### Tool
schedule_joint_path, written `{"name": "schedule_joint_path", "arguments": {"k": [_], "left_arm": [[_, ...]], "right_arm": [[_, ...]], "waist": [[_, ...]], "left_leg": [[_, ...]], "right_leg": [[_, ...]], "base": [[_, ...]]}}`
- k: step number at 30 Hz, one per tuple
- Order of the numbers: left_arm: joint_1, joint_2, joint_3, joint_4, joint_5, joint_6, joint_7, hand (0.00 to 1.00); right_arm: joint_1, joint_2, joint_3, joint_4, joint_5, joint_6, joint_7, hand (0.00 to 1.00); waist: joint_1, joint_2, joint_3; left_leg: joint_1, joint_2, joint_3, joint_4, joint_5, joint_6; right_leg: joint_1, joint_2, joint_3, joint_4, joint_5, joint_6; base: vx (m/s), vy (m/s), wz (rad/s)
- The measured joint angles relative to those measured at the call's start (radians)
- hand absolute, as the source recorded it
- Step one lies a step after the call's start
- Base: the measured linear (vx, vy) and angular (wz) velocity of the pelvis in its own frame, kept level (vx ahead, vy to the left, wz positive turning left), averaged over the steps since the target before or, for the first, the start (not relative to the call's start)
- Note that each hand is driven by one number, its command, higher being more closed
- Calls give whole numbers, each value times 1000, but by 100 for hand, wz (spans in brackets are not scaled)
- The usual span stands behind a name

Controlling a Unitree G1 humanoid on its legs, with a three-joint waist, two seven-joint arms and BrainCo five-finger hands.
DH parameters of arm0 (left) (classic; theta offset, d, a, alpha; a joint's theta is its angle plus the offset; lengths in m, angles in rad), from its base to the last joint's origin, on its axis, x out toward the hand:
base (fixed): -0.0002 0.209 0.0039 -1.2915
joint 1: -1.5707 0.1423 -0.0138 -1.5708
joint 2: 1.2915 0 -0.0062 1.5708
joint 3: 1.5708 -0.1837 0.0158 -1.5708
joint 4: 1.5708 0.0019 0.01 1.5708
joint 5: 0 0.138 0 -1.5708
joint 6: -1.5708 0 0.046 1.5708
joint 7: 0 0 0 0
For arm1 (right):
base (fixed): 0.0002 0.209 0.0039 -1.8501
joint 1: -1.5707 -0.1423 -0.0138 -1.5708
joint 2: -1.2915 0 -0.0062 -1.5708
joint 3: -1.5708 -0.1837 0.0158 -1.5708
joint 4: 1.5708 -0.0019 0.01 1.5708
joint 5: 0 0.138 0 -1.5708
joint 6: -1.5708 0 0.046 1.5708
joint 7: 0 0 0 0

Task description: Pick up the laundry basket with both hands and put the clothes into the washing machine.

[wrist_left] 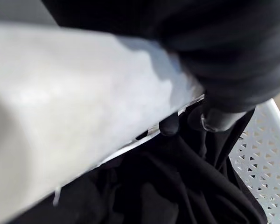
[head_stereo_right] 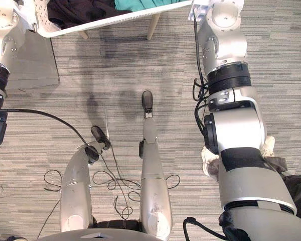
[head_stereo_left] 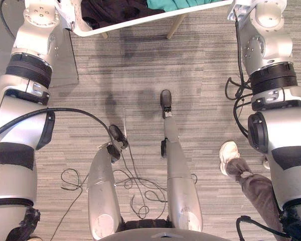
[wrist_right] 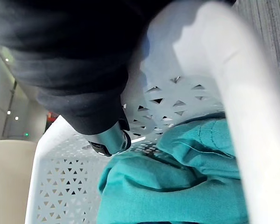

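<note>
The white laundry basket (head_stereo_left: 140,21) is at the top edge of the eye views, between my two raised arms. Black clothes (head_stereo_left: 115,10) lie in its left part and a teal garment (head_stereo_left: 180,4) in its right part. In the left wrist view my left hand (wrist_left: 214,120) curls its dark fingertips over the basket's wide white rim (wrist_left: 84,107), above the black clothes (wrist_left: 177,186). In the right wrist view my right hand (wrist_right: 109,139) reaches inside the lattice wall (wrist_right: 60,186), beside the rim (wrist_right: 242,93) and the teal garment (wrist_right: 177,186).
Two pale wooden furniture legs (head_stereo_left: 175,25) stand on the grey carpet under the basket. A grey flat panel (head_stereo_left: 65,60) lies at the left. A person's white shoe (head_stereo_left: 230,153) and grey trouser leg (head_stereo_left: 256,186) are close to my right arm.
</note>
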Motion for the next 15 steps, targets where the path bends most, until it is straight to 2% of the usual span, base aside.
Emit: {"name": "schedule_joint_path", "arguments": {"k": [4,5,7,8,11,12,15], "left_arm": [[-1,14,-2,-31,0,0,8,100],[-5,15,-8,-33,0,0,8,0],[-20,18,-20,-33,7,0,7,0],[-36,18,-25,-33,8,0,6,0],[-76,22,-24,-69,8,0,9,0],[-84,31,-23,-96,12,0,18,0],[-100,69,8,-151,36,-27,69,0]], "right_arm": [[-21,-31,51,4,31,-10,0,100],[-28,-39,60,8,35,-10,0,100],[-42,-49,61,14,36,-9,0,100],[-46,-61,61,17,39,-10,1,0],[-70,-102,58,17,78,-12,-1,0],[-80,-123,56,17,102,-16,-3,0],[-80,-134,50,11,144,-28,-5,0]], "waist": [[-1,1,1],[0,2,1],[5,4,2],[9,4,2],[24,11,6],[36,24,12],[42,30,16]], "left_leg": [[-32,6,-21,14,6,0],[-39,6,-29,12,11,-2],[-48,6,-36,11,16,-3],[-57,6,-43,11,19,-5],[-79,2,-53,11,29,-4],[-80,1,-55,11,30,-5],[-81,0,-57,10,31,-6]], "right_leg": [[-6,1,-24,-19,14,-13],[-6,1,-31,-20,15,-15],[-10,1,-39,-21,17,-17],[-15,1,-46,-21,21,-15],[-31,-2,-58,-21,30,-16],[-31,-3,-59,-20,30,-16],[-32,-4,-60,-19,30,-16]], "base": [[-78,-19,8],[-76,-32,14],[-67,-38,11],[-50,-32,11],[-42,-28,13],[-51,-34,6],[-36,-25,1]]}}
